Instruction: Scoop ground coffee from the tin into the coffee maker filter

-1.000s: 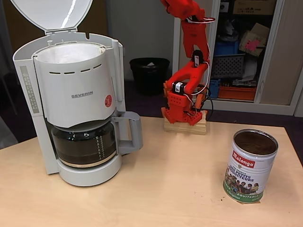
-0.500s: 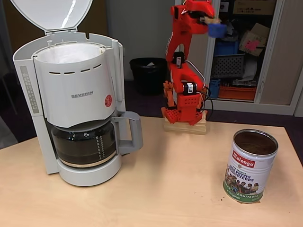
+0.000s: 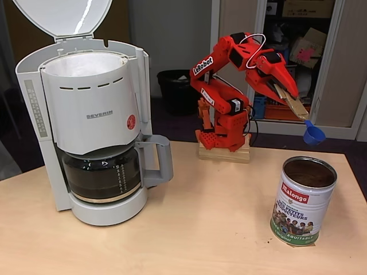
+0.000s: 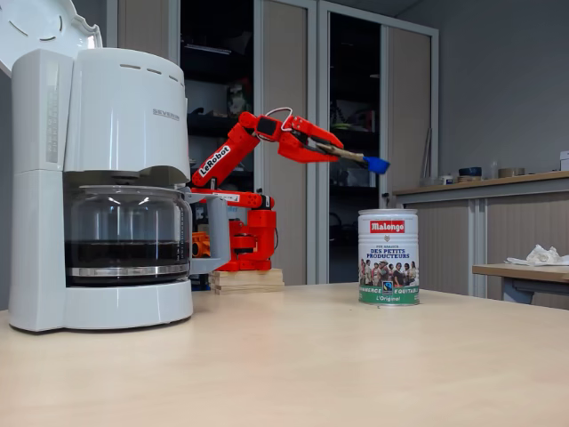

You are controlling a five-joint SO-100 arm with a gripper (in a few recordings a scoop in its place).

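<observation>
The white Severin coffee maker (image 3: 92,123) stands at the table's left with its round lid (image 3: 63,17) hinged up and a white paper filter (image 3: 83,63) showing in the basket. The Malongo tin (image 3: 303,200) is open at the right, with dark ground coffee (image 3: 309,172) inside. My red gripper (image 3: 287,91) is shut on the wooden handle of a blue scoop (image 3: 313,135), which hangs just above and behind the tin's rim. In the low fixed view the gripper (image 4: 327,148) holds the scoop (image 4: 377,165) above the tin (image 4: 388,258), to the right of the coffee maker (image 4: 98,187).
The arm's base sits on a wooden block (image 3: 225,153) at the table's back edge. Behind it are a black waste bin (image 3: 181,89) and an open cabinet with crates (image 3: 275,80). Bare tabletop (image 3: 212,217) lies between machine and tin.
The arm has swung from a raised, folded pose out to the right and down. The blue scoop came from high up to just above the tin.
</observation>
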